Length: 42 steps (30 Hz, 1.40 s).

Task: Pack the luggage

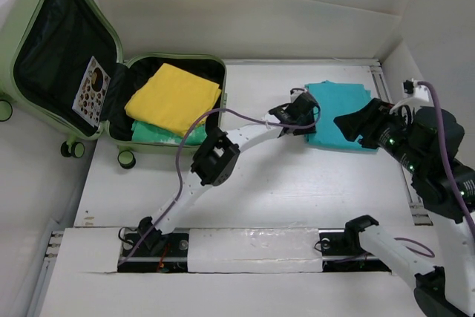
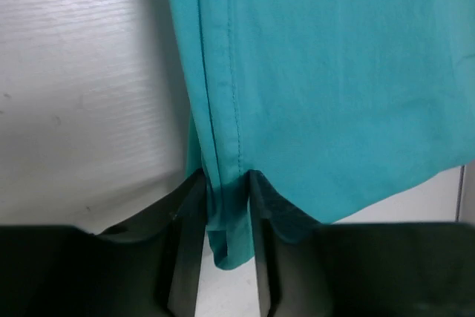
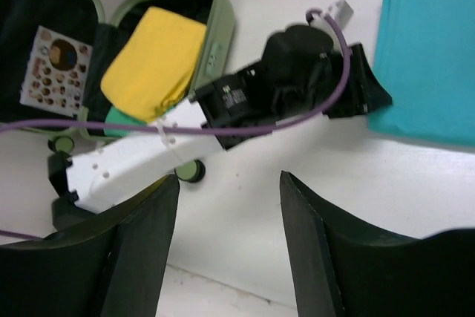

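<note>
L gripper (image 2: 226, 183) pinches the hem of the teal cloth (image 1: 338, 105) near the table's (image 1: 297, 183) far-right corner; R gripper (image 3: 230, 183) hangs w/ fingers spread. Open luggage (image 1: 16, 27) sits at far-left corner. Bite looks shallow, poss. hem only: lift slowly, support opposite edge.

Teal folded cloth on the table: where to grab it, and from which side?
Take the teal cloth by its stitched left hem, coming in low from the luggage side. It lies flat on the table, so only an edge can be pinched, and that hem looks layered enough to hold. The left gripper pinches it there.
</note>
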Motion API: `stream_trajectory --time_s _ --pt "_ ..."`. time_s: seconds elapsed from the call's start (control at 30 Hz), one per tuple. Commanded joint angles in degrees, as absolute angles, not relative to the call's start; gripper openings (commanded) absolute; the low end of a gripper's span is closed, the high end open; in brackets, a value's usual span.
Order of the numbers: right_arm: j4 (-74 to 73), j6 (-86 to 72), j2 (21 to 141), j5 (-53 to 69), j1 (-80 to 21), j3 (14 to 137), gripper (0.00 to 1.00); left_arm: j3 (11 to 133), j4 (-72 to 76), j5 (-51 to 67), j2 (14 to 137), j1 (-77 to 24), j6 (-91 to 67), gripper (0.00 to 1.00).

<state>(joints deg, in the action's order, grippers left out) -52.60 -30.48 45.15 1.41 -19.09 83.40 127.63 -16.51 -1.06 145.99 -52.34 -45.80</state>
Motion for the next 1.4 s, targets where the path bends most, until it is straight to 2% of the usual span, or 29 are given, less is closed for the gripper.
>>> stream_trajectory --time_s 0.0,0.07,0.33,0.43,0.47,0.5,0.6,0.63,0.7,0.77,0.9,1.0,1.13,1.37 --pt "-54.2 -30.7 44.6 3.7 -18.8 83.2 0.63 129.7 -17.5 -0.3 145.4 -51.0 -46.1 0.21" --pt "-54.8 -30.7 44.6 3.7 -18.8 83.2 0.63 128.6 -18.1 -1.4 144.7 -51.0 -46.1 0.0" --pt "-52.7 -30.7 45.2 8.5 -18.8 77.8 0.64 104.8 -13.0 -4.8 129.1 -41.1 -46.0 0.0" --pt "-51.2 -30.7 45.8 9.8 -18.8 76.1 0.66 102.4 -13.0 -6.6 125.5 -37.7 -44.7 0.0" --pt "-51.2 -30.2 46.4 10.7 -18.8 75.2 0.67 102.4 -13.5 -6.6 124.7 -37.7 -44.6 0.13" --pt "-50.7 -30.1 46.4 10.7 -18.8 74.7 0.67 102.4 -13.5 -6.6 124.0 -37.0 -43.4 0.2" --pt "-49.6 -30.1 47.0 12.3 -18.8 73.4 0.68 104.7 -15.8 -9.0 121.0 -37.0 -42.7 0.37" --pt "-49.6 -30.1 47.6 12.9 -18.8 73.4 0.7 104.7 -15.8 -9.6 119.1 -37.0 -42.2 0.47" --pt "-49.6 -29.5 47.6 12.9 -18.8 73.4 0.7 105.2 -17.1 -9.6 116.9 -37.0 -42.2 0.55" --pt "-49.6 -28.8 47.6 12.4 -18.8 73.4 0.7 101.1 -17.8 -10.1 112.9 -38.4 -43.5 0.58" --pt "-49.6 -27.3 47.6 11.9 -18.8 72.2 0.71 88.9 -17.2 -8.8 106.0 -44.7 -47.7 0.59" --pt "-49.6 -26.7 47.6 11.9 -18.8 71.5 0.71 82.2 -15.7 -8.3 103.0 -49.4 -56.9 0.6" --pt "-49.6 -26.1 47.1 11.9 -18.8 71.0 0.71 71.2 -7.9 -4.8 102.5 -50.5 -67.9 0.6" --pt "-51.3 -25.0 45.2 11.9 -18.8 70.9 0.71 68.8 2.5 -4.6 107.7 -48.5 -76.4 0.64"
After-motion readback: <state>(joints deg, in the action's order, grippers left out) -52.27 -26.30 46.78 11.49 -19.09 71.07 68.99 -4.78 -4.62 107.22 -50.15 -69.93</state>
